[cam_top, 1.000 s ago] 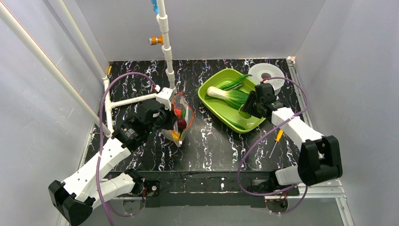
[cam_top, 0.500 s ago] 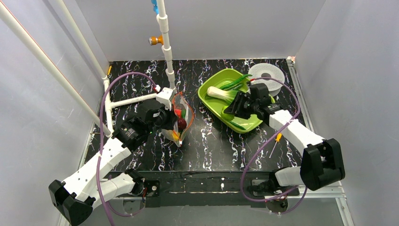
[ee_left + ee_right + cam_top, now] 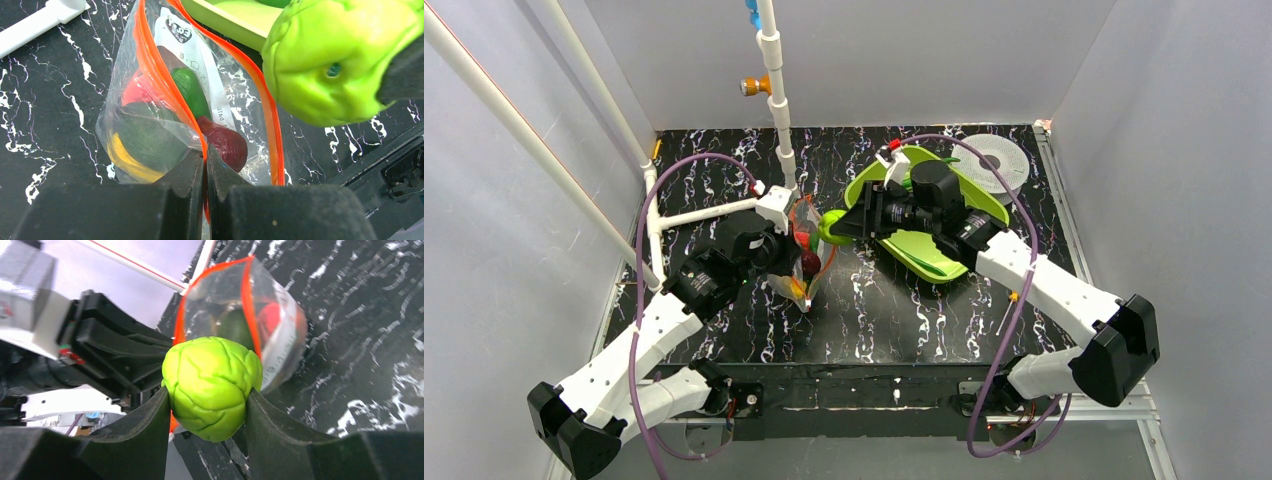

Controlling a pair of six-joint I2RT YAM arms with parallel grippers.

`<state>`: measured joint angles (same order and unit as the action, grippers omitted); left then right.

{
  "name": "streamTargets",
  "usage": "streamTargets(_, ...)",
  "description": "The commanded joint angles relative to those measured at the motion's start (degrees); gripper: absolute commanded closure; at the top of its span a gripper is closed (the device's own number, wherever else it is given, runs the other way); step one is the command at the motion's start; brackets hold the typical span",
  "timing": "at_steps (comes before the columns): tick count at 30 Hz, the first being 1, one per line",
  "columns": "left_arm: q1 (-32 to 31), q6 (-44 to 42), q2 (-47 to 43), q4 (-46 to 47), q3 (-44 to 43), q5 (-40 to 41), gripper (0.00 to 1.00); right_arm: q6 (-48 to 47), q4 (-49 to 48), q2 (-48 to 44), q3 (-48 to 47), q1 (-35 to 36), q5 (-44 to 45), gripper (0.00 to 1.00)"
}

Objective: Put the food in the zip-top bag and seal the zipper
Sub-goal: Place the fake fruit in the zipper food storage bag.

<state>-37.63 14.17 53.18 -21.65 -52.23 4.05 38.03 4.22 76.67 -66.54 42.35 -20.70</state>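
The top view is bright, even and sharp; diffuse light off the white walls [image 3: 874, 60] leaves only faint shadows on the black marbled table [image 3: 874, 310]. In the left wrist view the zip-top bag [image 3: 200, 100] is crisp with small glints, the round green toy vegetable [image 3: 340, 55] near the lens slightly soft, the left gripper [image 3: 205, 170] a dark unfocused mass; in the right wrist view that vegetable is sharp, the bag behind it blurred, the upper left washed out.

From above, the right arm [image 3: 1024, 275] covers most of the lime-green tray [image 3: 916, 245] and its contents, and the pieces inside the zip-top bag [image 3: 810, 248] are too small to name. In the left wrist view the crinkled green food [image 3: 340, 55] runs off the top edge; in the right wrist view it hides part of the blurred bag's mouth.
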Motion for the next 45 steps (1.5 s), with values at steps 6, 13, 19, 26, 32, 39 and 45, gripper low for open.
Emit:
streamTargets(6, -0.2, 0.3, -2.0, -0.5, -1.1, 0.9, 1.0, 6.6, -12.2, 8.7, -4.2, 1.5, -3.1, 0.9)
streamTargets(13, -0.3, 0.3, -3.7, 1.1, 0.3, 1.8, 1.0, 4.5, -8.6, 14.0, -5.8, 4.5, 1.5, 0.79)
streamTargets(19, -3.0, 4.1, -5.0, -0.8, 0.5, 4.5, 1.0, -2.4, 7.0, 16.4, -12.8, 6.2, 12.9, 0.61)
streamTargets(26, -3.0, 8.9, -6.0, -9.4, -3.1, 6.3, 1.0, -1.4, 7.7, 18.0, -16.3, 8.5, 8.1, 0.35)
streamTargets(32, -3.0, 12.3, -4.8, -13.8, -5.4, 7.9, 1.0, -2.3, 10.4, 18.7, -17.4, 11.0, 6.9, 0.21)
streamTargets(39, -3.0, 15.0, -3.4, -16.1, -5.9, 7.5, 1.0, -6.0, 16.2, 15.9, -20.2, 11.0, 6.5, 0.08)
streamTargets(45, -3.0, 18.3, -2.3, -16.3, -5.3, 7.9, 1.0, -8.0, 18.5, 10.9, -20.0, 10.6, 7.4, 0.03)
